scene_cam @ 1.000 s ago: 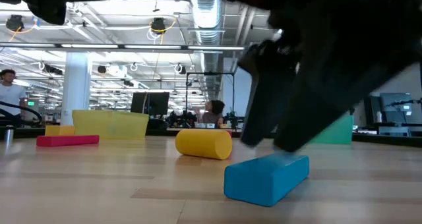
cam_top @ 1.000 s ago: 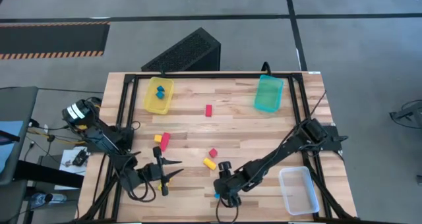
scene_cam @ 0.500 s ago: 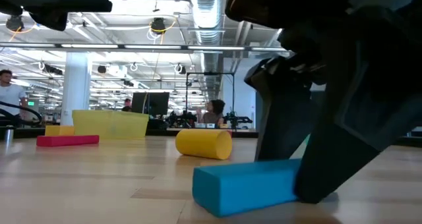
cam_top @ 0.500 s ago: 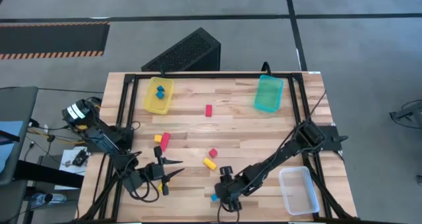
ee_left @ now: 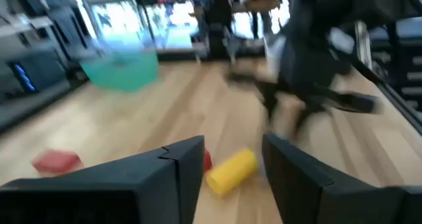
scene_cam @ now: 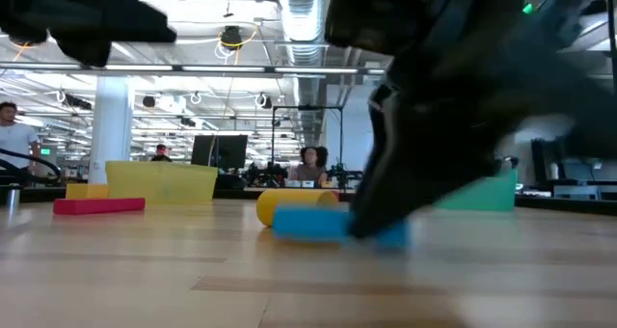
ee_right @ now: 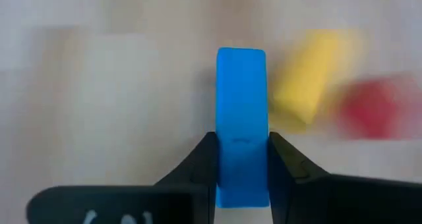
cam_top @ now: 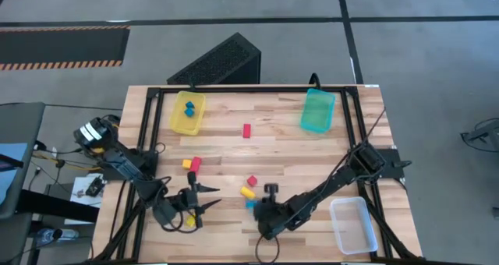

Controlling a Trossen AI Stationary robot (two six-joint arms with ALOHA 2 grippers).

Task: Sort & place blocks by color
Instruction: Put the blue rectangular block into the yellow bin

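My right gripper (cam_top: 257, 207) is shut on a blue bar block (ee_right: 242, 118) near the table's front middle, low over the wood. Just beyond it lie a yellow cylinder block (cam_top: 247, 192) and a red cube (cam_top: 252, 181). My left gripper (cam_top: 210, 197) is open and empty to the left of them, its fingers pointing toward the yellow cylinder (ee_left: 231, 171). A red bar (cam_top: 195, 167) with a yellow cube (cam_top: 187, 164) lies farther left. Another red block (cam_top: 246, 130) lies mid-table. Two blue blocks (cam_top: 189, 107) sit in the yellow tray (cam_top: 178, 121). My right gripper pinches the blue bar's two long sides (ee_right: 242, 159) between its two fingers (ee_right: 206, 163), at the bar's near end. The fingers lie along the bar, which sticks out forward past them. I cannot tell whether the bar (scene_cam: 313, 224) touches the table.
A teal tray (cam_top: 317, 111) stands at the far right and a clear tray (cam_top: 352, 224) at the near right corner. Black frame rails run along the table's edges. Bare wood lies between the trays at the table's middle.
My right gripper has closed on the blue bar near the front edge and carried it away from that edge toward the yellow cylinder and red cube. The bar has turned about and now lies in line with the fingers.
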